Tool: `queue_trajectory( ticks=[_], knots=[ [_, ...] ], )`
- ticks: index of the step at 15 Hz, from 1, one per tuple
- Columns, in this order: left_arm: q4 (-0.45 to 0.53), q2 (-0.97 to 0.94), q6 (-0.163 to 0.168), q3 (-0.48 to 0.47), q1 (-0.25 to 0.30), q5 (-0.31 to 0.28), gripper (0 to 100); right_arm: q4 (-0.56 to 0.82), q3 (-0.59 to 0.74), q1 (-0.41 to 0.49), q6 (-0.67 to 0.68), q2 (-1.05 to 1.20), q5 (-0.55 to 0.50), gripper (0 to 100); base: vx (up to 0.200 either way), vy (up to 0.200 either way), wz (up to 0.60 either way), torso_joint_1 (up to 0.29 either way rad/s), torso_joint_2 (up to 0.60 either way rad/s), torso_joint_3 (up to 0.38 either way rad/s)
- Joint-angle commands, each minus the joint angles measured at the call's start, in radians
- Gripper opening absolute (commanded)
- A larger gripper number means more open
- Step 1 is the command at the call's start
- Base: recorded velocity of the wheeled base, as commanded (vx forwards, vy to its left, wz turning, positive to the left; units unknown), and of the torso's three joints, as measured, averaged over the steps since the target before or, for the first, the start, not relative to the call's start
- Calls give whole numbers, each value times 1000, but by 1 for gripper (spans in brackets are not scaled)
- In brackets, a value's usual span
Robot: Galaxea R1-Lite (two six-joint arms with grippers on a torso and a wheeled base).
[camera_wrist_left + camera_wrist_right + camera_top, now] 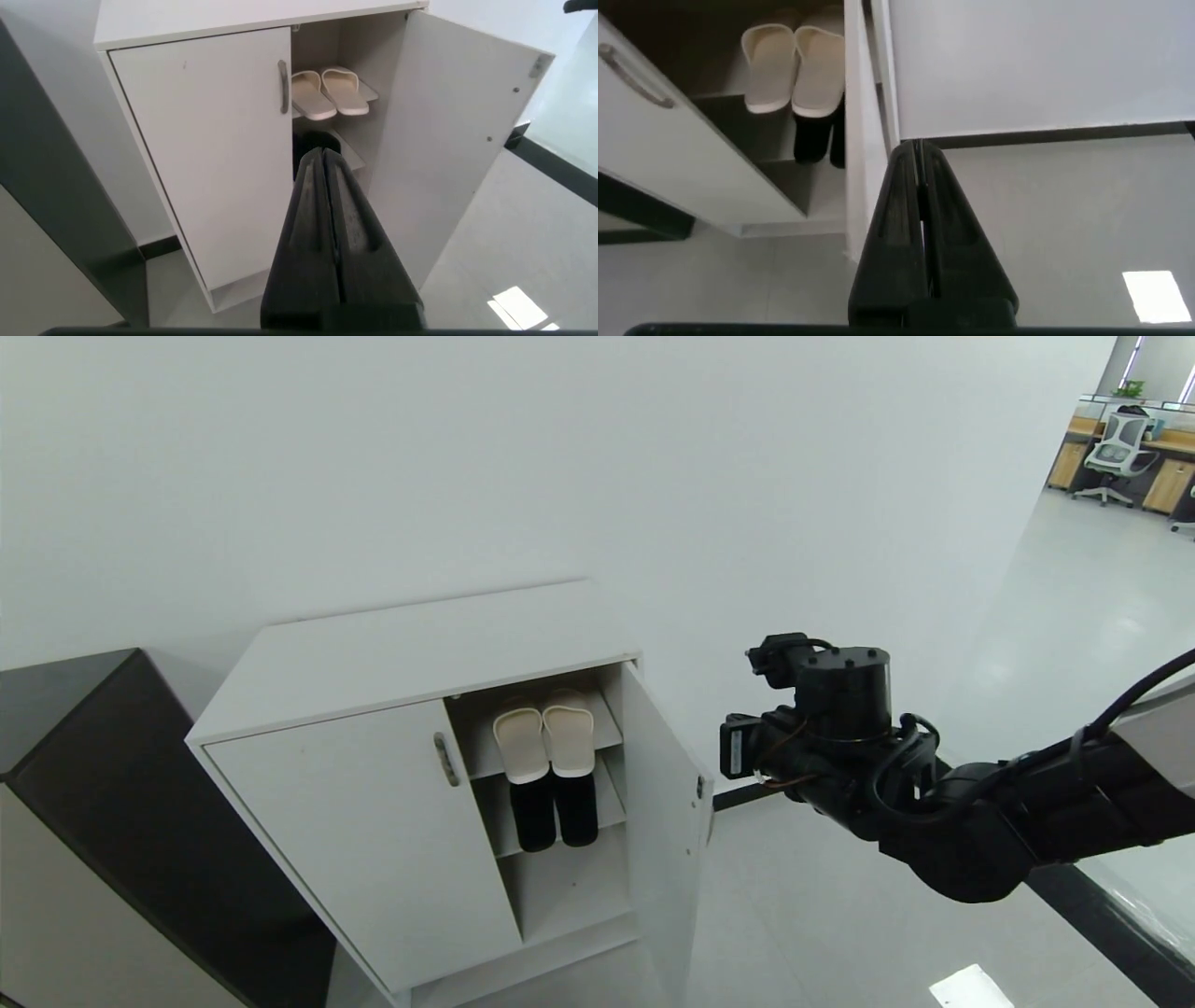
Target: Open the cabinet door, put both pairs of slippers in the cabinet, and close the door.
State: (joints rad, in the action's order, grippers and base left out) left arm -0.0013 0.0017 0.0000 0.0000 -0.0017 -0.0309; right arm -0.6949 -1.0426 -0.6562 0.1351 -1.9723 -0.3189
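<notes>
Shelved: white slippers [544, 737] above black slippers [555, 814]. The open door [665, 821] stands near your right gripper [921, 149], fingers pressed together (left gripper [324, 154] likewise). It looks light and stiff: push its outer face near the free edge.

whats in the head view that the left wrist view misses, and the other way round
Head view adds: the black right arm beside the open right door, and a white office chair at desks far off.
Left wrist view adds: the left gripper, its black fingers shut, pointing at the cabinet opening.
Both: the white cabinet, its closed left door with a metal handle, the white slippers on the upper shelf and the black slippers on the shelf below.
</notes>
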Motion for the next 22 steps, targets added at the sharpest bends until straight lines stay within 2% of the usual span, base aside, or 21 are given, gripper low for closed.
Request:
queue_trajectory(
  ticks=[1,10,18,22],
  knots=[
    [0,0,0,0,0,0,0,0,21,-22,-11,17,4,0,0,0,0,0,0,0],
    [0,0,0,0,0,0,0,-72,75,-28,-52,17,40,0,0,0,0,0,0,0],
    [0,0,0,0,0,0,0,-77,101,-26,-78,15,41,0,0,0,600,0,2,3],
    [0,0,2,0,0,0,0,-161,133,-2,-154,12,40,0,0,0,0,0,0,0]
  ],
)
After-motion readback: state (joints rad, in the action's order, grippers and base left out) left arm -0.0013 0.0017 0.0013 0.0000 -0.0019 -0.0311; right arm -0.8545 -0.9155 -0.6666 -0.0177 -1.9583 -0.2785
